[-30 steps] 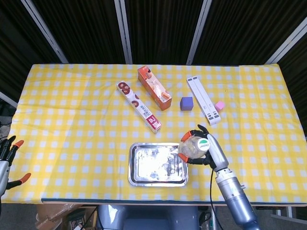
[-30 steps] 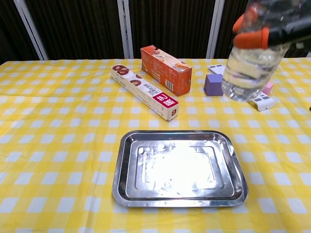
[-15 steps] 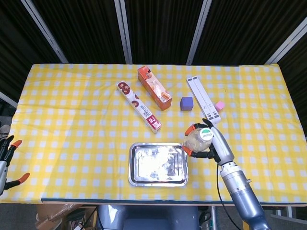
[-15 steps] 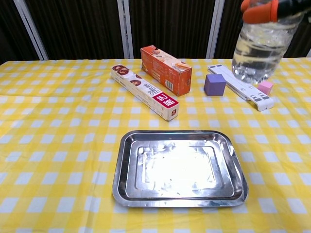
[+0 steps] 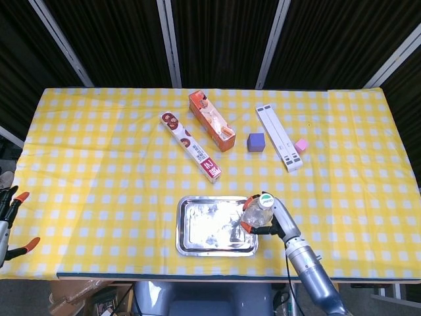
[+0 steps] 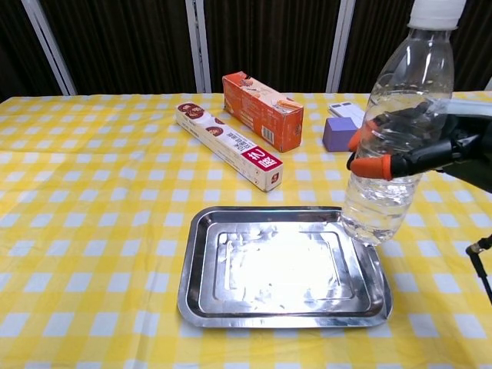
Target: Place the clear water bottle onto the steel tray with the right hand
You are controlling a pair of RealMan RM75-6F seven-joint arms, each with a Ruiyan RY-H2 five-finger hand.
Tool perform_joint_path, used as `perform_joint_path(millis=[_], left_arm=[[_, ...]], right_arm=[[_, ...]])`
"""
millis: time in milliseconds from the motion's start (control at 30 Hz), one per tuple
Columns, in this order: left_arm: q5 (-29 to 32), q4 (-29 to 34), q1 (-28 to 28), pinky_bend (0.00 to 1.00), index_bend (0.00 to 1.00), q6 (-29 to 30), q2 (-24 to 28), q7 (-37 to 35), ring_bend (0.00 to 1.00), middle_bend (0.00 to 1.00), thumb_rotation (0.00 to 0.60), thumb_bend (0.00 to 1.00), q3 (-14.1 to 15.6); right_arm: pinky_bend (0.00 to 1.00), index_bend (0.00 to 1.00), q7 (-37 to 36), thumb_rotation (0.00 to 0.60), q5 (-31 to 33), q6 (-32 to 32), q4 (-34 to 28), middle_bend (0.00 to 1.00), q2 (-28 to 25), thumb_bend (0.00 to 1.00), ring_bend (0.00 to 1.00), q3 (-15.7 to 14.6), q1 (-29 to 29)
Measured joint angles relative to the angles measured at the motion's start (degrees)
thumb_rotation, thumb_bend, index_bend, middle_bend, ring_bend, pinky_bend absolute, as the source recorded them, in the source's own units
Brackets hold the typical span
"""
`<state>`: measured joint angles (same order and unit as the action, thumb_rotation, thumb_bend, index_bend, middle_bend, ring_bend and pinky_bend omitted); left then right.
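Observation:
My right hand (image 6: 430,150) (image 5: 275,220) grips the clear water bottle (image 6: 392,131) (image 5: 255,212) around its middle. The bottle stands upright with its white cap on top, its base low over the right edge of the steel tray (image 6: 231,296) (image 5: 197,230); whether it touches the rim I cannot tell. The tray lies near the table's front edge with nothing else in it. My left hand (image 5: 10,217) hangs off the table's left side, fingers apart, holding nothing.
A long red-and-white box (image 6: 228,144) and an orange carton (image 6: 261,109) lie behind the tray. A purple cube (image 6: 337,133) sits behind the bottle; a white strip (image 5: 279,137) and a pink block (image 5: 302,145) lie further right.
The right hand has carried the bottle almost straight down, from higher up to just over the tray's right edge. The left hand has barely moved.

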<state>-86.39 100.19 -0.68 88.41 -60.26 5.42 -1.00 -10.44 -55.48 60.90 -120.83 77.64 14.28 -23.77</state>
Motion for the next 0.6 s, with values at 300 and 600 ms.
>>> perform_joint_path(millis=[300,600], left_arm=[[-0.3,0.2,-0.2,0.00,0.11,-0.4,-0.2,0.9,0.00,0.00,0.600,0.19,0.2],[-0.1,0.3,0.1,0.00,0.11,0.0,-0.2,0.8,0.00,0.00,0.600,0.19,0.1]], right_arm=[[0.00,0.85,-1.9,0.600,-2.6,1.5,-4.8,0.61,-8.6,0.33,0.29,1.9,2.0],[0.00,0.85,-2.2,0.600,-3.8,4.3,-13.9,0.61,-20.5,0.33,0.29,10.4,1.9]])
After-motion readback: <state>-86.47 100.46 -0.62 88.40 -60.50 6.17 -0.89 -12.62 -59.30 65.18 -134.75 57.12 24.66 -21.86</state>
